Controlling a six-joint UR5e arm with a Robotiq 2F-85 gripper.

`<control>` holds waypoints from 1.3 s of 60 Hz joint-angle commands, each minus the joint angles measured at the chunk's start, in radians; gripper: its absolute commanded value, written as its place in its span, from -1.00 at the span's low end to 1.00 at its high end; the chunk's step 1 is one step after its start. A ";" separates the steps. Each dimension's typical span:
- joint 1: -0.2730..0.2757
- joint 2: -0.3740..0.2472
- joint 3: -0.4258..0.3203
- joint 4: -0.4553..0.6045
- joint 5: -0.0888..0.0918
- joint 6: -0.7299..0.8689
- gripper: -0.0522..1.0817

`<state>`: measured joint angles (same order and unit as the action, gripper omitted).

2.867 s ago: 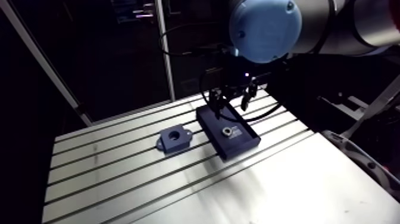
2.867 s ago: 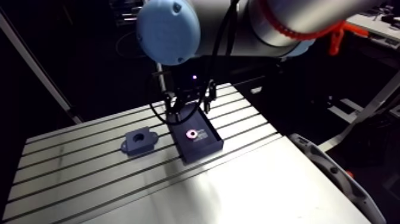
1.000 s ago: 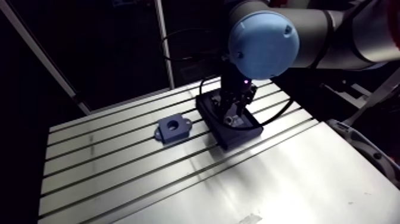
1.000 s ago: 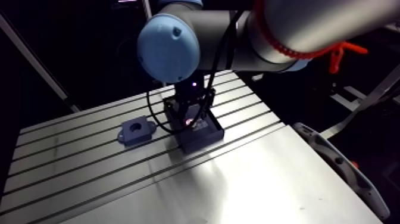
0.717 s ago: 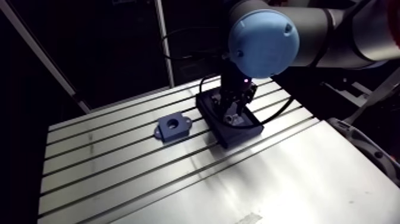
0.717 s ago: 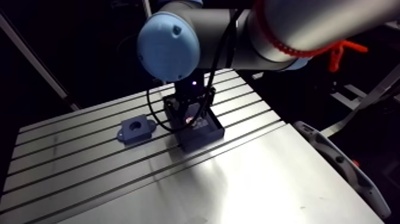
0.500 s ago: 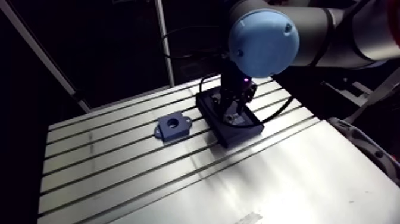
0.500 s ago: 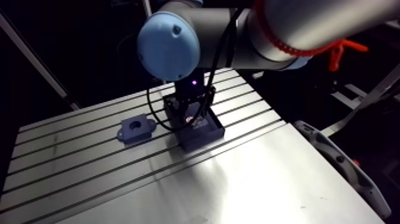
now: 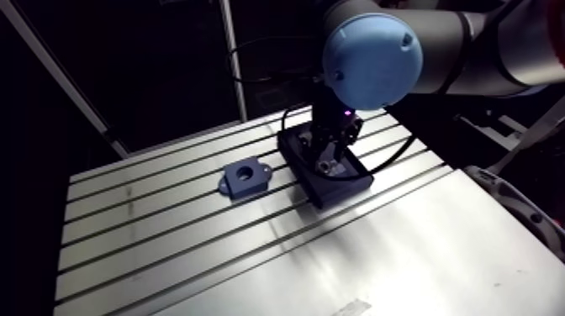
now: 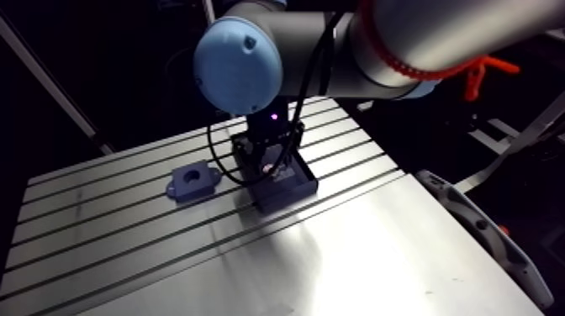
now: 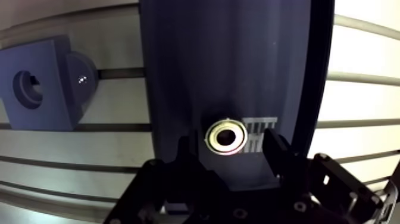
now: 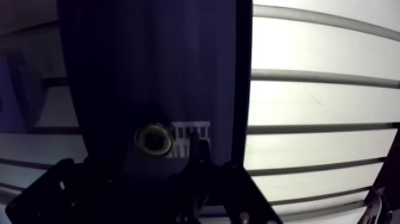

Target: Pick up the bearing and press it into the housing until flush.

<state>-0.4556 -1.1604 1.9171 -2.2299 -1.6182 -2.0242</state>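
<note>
The end effector (image 11: pixel 232 142) is down low over a dark, shallow tray (image 11: pixel 226 59) that lies on the slotted tabletop (image 9: pixel 168 244). It is spread fairly wide and grips nothing. Its two fingers (image 11: pixel 280 156) stand on either side of the bearing (image 11: pixel 226 136), a small pale metal ring with a dark bore that lies flat on the tray floor. A clear gap shows between the ring and one finger. The other finger sits just beside the rim, and whether it touches cannot be told. A little white striped label (image 11: pixel 262 127) is on the tray floor just beside the bearing. The housing (image 11: pixel 53 77), a blue-grey block with a round hole (image 11: pixel 27 89) in its face and a rounded ear on its side, rests on the tabletop beside the tray, apart from it and with the hole empty. In the arm view the housing (image 9: pixel 245 179) lies near one long edge of the tray (image 9: pixel 332 181), with the arm's wrist reaching down onto the tray.
</note>
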 commanded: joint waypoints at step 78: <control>0.003 0.012 -0.005 -0.001 0.001 0.002 -0.03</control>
<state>-0.4525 -1.1482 1.9122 -2.2313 -1.6176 -2.0226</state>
